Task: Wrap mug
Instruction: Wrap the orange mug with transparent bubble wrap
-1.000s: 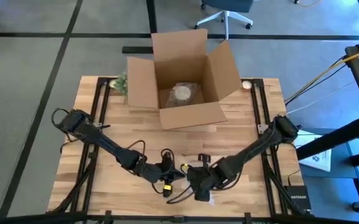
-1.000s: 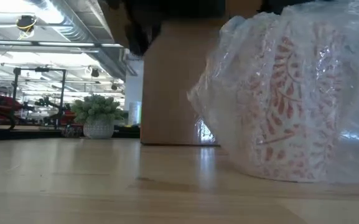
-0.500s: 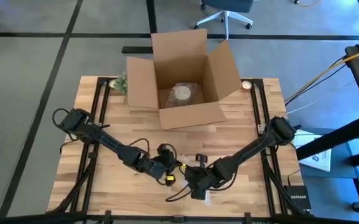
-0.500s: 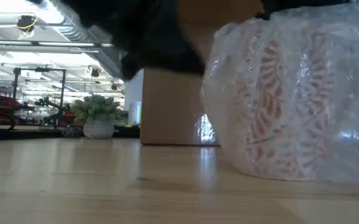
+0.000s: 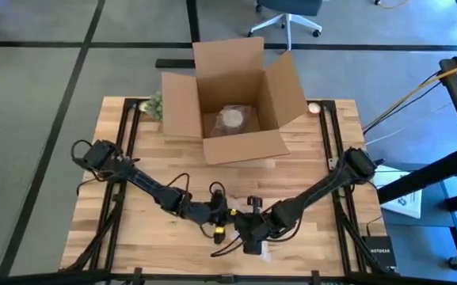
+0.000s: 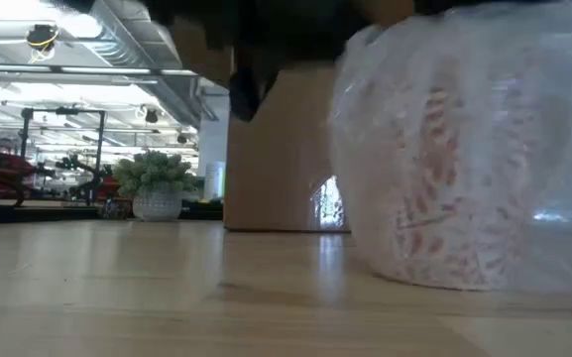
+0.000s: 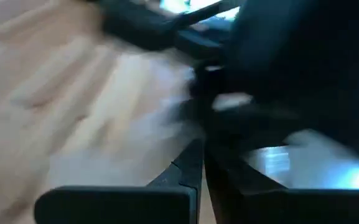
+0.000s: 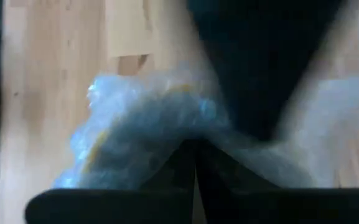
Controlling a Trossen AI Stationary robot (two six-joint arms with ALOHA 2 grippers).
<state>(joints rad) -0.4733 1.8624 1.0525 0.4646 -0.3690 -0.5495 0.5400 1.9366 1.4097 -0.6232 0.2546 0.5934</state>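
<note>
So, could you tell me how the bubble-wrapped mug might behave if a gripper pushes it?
The bubble-wrapped mug sits broad and squat on the table, so it probably slides rather than tips. The loose, glossy plastic wrap looks slippery and would likely give before the mug moves.

1. An open cardboard box (image 5: 236,103) stands at the far middle of the wooden table (image 5: 307,170), flaps spread outward.
2. A bubble-wrapped bundle (image 5: 231,119) lies inside the box.
3. A small potted plant (image 6: 156,185) in a white pot sits just beside the box's left flap.
4. An office chair (image 5: 289,16) stands on the floor beyond the table.
5. A small round object (image 5: 314,108) rests near the table's far right corner.
</note>
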